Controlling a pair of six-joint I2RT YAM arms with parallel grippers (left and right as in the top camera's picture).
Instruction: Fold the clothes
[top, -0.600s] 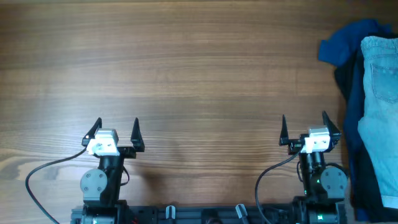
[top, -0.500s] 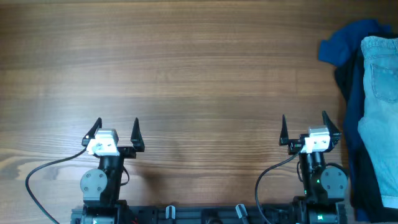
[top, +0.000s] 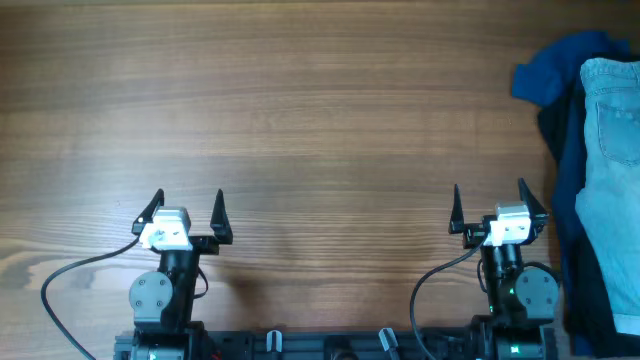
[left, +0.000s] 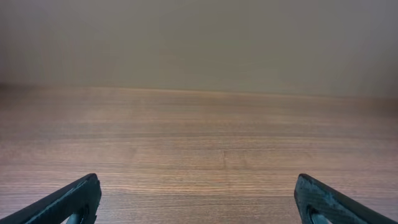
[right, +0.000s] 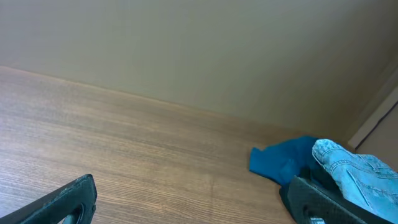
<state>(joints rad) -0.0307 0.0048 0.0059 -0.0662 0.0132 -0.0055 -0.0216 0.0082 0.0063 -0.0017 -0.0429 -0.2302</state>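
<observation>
The light blue denim shorts (top: 612, 190) lie on top of a clothes pile at the table's right edge, partly cut off by the frame. They also show at the right of the right wrist view (right: 357, 171). My right gripper (top: 487, 205) is open and empty, just left of the pile near the front edge. In its own wrist view (right: 193, 199) both fingers are spread wide. My left gripper (top: 188, 208) is open and empty at the front left, far from the shorts, with only bare wood between its fingers in the left wrist view (left: 199, 202).
Dark blue garments (top: 555, 70) lie under and beside the shorts at the right edge; a blue piece shows in the right wrist view (right: 280, 158). The wooden table (top: 300, 120) spans the view. Arm bases and cables sit along the front edge.
</observation>
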